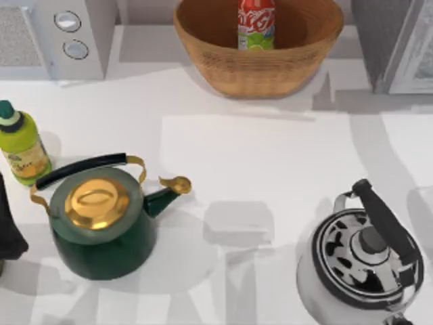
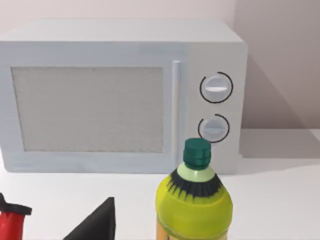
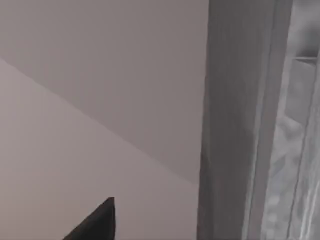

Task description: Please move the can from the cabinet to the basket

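A: Top view first. Where does the can [image 1: 256, 24] stand?

B: Upright inside the basket [image 1: 203, 47], at the upper middle of the frame, so by my reading the move is done. The cabinet [image 1: 379, 40] is at the upper right corner, well apart from the basket.

A: What could still go wrong?

B: A tall can standing on end may topple if the basket gets bumped. I judge an arm swinging home across the upper part of the frame would be the likeliest cause.

A: Anything else about?

B: A white microwave [image 1: 81, 34] at the upper left, a yellow-green bottle [image 1: 22, 145] at the left edge, a green kettle [image 1: 101, 223] at the lower left and a chrome kettle [image 1: 362, 267] at the lower right. Both kettles sit low in the frame and their raised handles could catch a retreating arm. A dark shape at the left edge beside the green kettle seems to be the left arm.

A: Left wrist view?

B: The microwave fills the upper frame and the bottle stands at the lower middle, close to the camera. One dark fingertip of the left gripper [image 2: 97, 224] shows at the bottom; I cannot tell how far the jaws are parted. The bottle is the nearest thing to knock.

A: Right wrist view?

B: The cabinet's grey side runs down the right of the frame. One fingertip of the right gripper [image 3: 97, 224] shows at the bottom; its jaw opening I cannot tell either. Nothing is seen held by either gripper.
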